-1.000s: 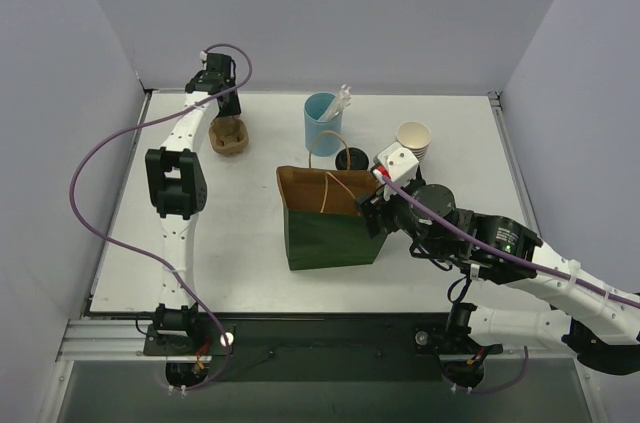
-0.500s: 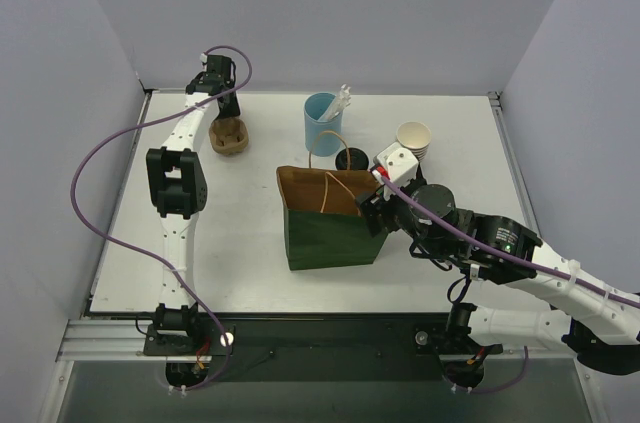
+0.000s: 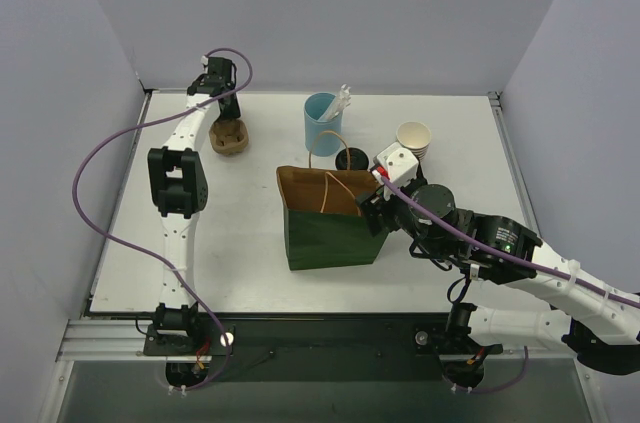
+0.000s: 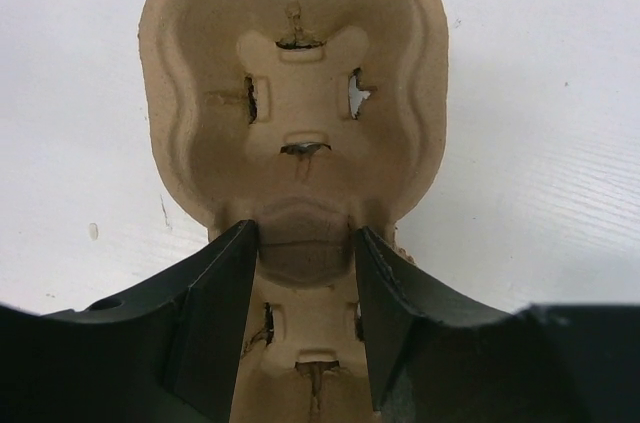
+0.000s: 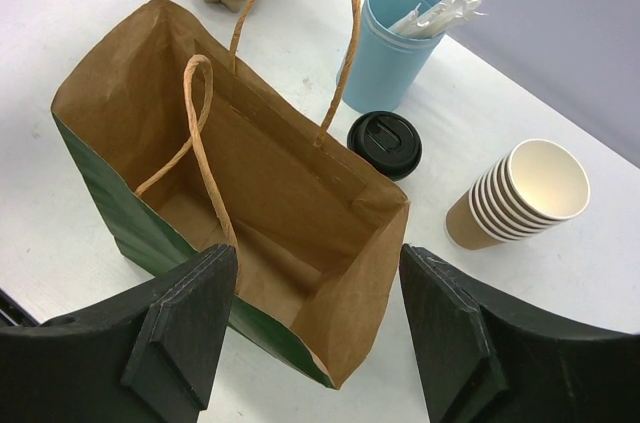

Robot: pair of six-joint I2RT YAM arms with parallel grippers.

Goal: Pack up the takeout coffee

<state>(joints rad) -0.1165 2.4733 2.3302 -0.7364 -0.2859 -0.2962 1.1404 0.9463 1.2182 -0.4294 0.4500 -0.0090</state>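
The takeout coffee point(image 3: 350, 158), a small cup under a round black lid, stands on the table just behind the open green bag point(image 3: 330, 228); only its lid shows in the right wrist view point(image 5: 384, 143). My right gripper point(image 3: 372, 205) is open and empty, and hovers over the bag's right end point(image 5: 318, 255), short of the coffee. My left gripper point(image 3: 222, 115) is at the far left, its jaws closed on the narrow middle of a brown pulp cup carrier point(image 4: 295, 123), which is tipped up at an angle.
A light-blue cup point(image 3: 321, 123) with white sticks stands behind the bag, left of the coffee. A stack of cream paper cups point(image 3: 414, 139) lies to the coffee's right. The bag's two rope handles point(image 5: 335, 33) stand up over its mouth.
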